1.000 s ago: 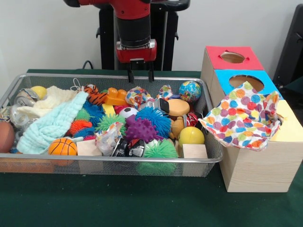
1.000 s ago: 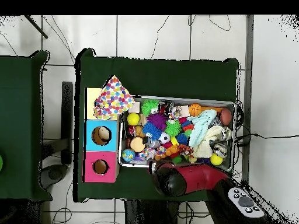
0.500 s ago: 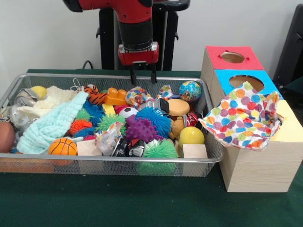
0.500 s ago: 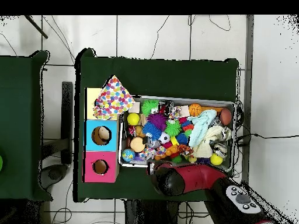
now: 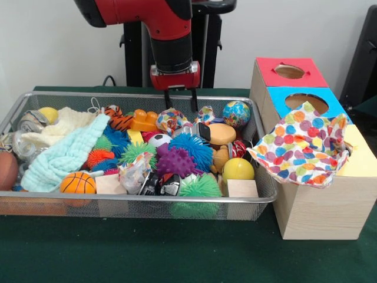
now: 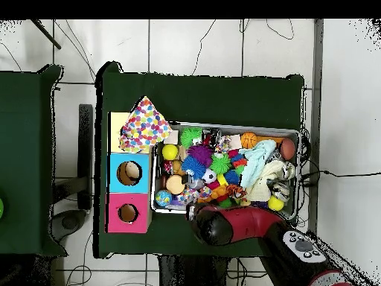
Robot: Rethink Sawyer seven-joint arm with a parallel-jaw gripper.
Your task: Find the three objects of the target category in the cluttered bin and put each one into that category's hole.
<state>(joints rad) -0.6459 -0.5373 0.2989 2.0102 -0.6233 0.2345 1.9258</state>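
Green-covered table [image 5: 177, 253] — white wall [image 5: 59, 41] behind.

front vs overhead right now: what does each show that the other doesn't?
Front only: the claw, open, empty, above the bin's far rim; overhead the arm hides it. Overhead only: the whole green table and the tiled floor around it. Both: a dotted cloth draped over the yellow-topped box, covering its hole, and the mint-green towel in the bin.
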